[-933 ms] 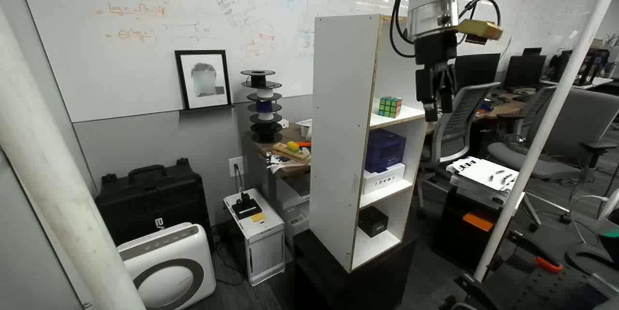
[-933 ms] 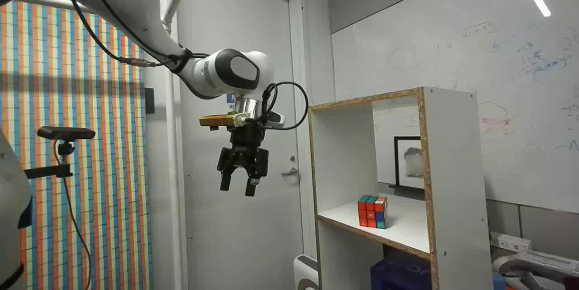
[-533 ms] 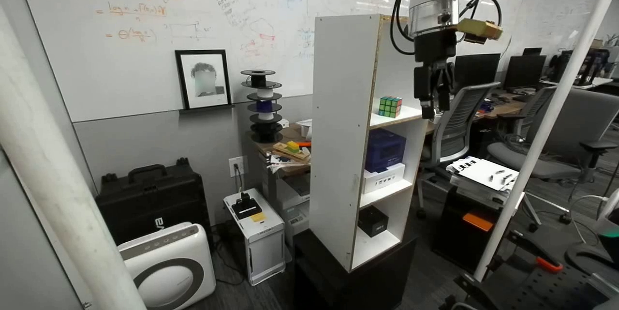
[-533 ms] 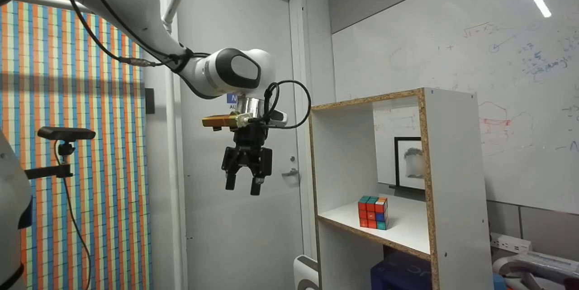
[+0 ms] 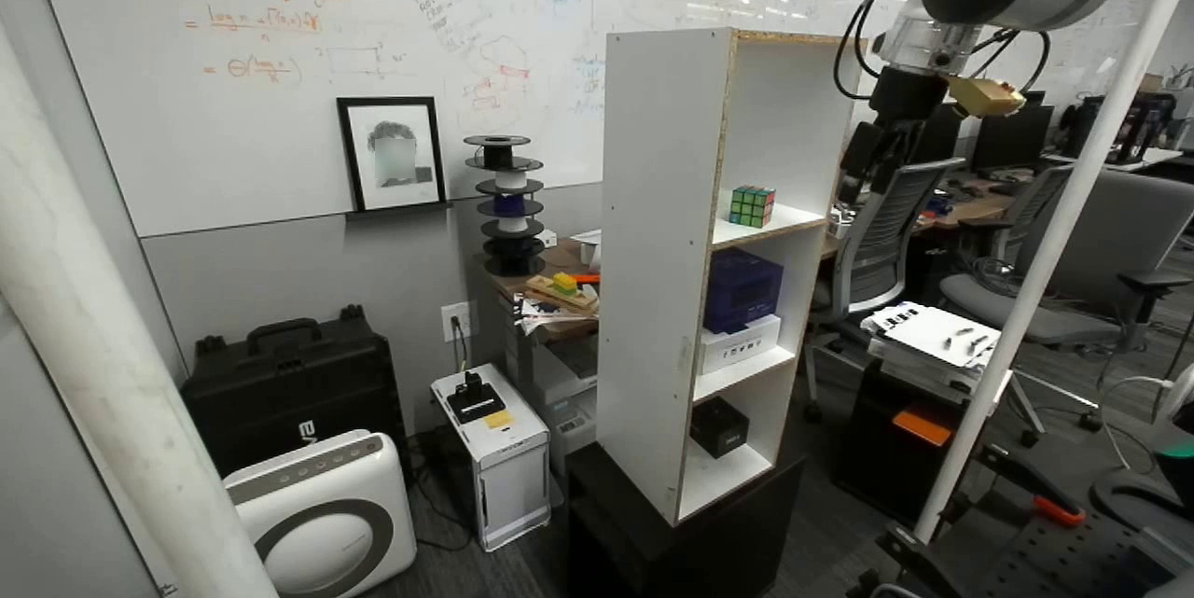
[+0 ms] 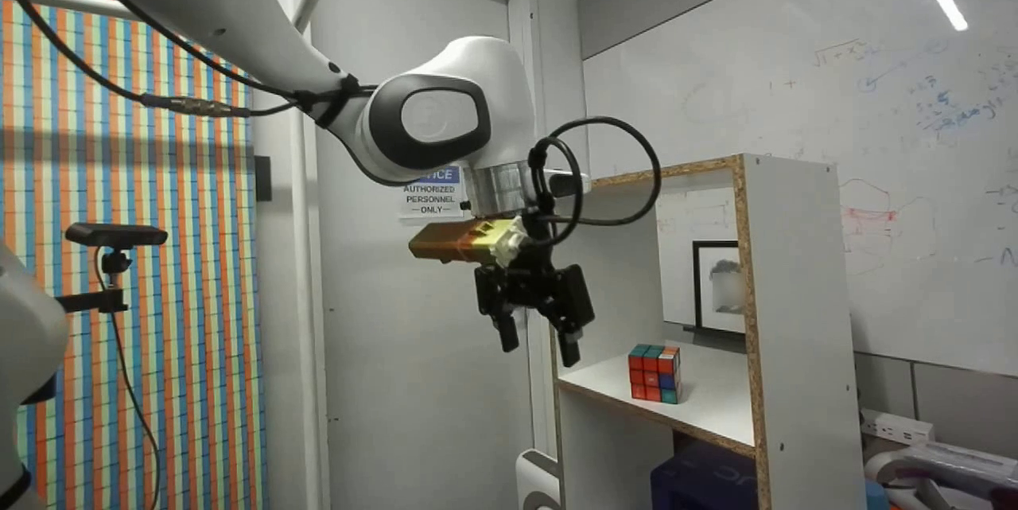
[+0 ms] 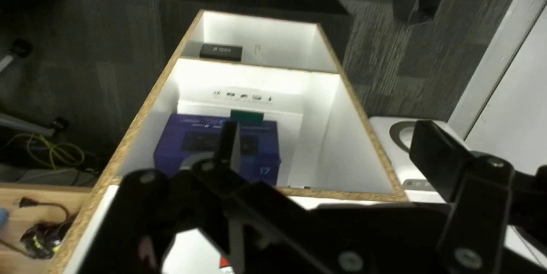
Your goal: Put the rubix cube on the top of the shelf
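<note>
The rubix cube [image 5: 752, 206] sits on the floor of the top compartment of the white shelf [image 5: 662, 253]. In an exterior view the cube [image 6: 654, 374] shows red and blue faces, with the shelf [image 6: 803, 295] around it. In the wrist view only a red corner of the cube [image 7: 224, 262] shows; my gripper hides the rest. My gripper [image 6: 539, 349] is open and empty, slightly tilted, outside the shelf's open front and apart from the cube. It also shows in an exterior view [image 5: 867, 183]. In the wrist view the fingers [image 7: 325, 141] are wide apart.
A dark blue box [image 5: 743, 288] stands on a white box [image 5: 742, 344] in the middle compartment. A small black box [image 5: 719, 426] lies in the bottom one. The shelf's side walls and top board [image 6: 668, 170] frame the top compartment. A black cabinet [image 5: 686, 533] carries the shelf.
My arm and gripper have moved rightward in both exterior views, and the gripper has tilted. In an exterior view it now overlaps the shelf's opening. The cube and shelf have not moved.
</note>
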Tool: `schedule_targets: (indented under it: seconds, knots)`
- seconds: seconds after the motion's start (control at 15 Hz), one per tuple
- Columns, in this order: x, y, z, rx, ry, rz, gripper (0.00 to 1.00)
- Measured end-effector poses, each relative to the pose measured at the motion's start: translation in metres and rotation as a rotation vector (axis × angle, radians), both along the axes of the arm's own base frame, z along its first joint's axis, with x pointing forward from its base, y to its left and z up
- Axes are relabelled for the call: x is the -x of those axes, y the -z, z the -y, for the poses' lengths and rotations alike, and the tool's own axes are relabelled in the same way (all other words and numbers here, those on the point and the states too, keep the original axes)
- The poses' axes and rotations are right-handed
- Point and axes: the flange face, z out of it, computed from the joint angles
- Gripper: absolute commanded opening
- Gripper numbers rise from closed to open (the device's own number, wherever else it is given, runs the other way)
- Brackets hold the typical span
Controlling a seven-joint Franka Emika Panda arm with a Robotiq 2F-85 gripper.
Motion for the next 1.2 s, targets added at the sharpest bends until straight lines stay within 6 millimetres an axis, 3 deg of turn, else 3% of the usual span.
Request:
schedule_targets:
  seconds: [0.13, 0.27, 0.67, 0.87, 1.2]
  knots:
    - [-0.002, 0.012, 0.021, 0.009, 0.005, 0.093, 1.0]
    - [-0.01, 0.029, 0.028, 0.027, -0.002, 0.159, 1.0]
    - [-0.049, 0.075, 0.013, 0.006, 0.016, 0.314, 1.0]
    - [-0.071, 0.075, 0.006, -0.019, 0.025, 0.351, 1.0]
    - [-0.098, 0.071, 0.025, -0.01, 0.047, 0.385, 1.0]
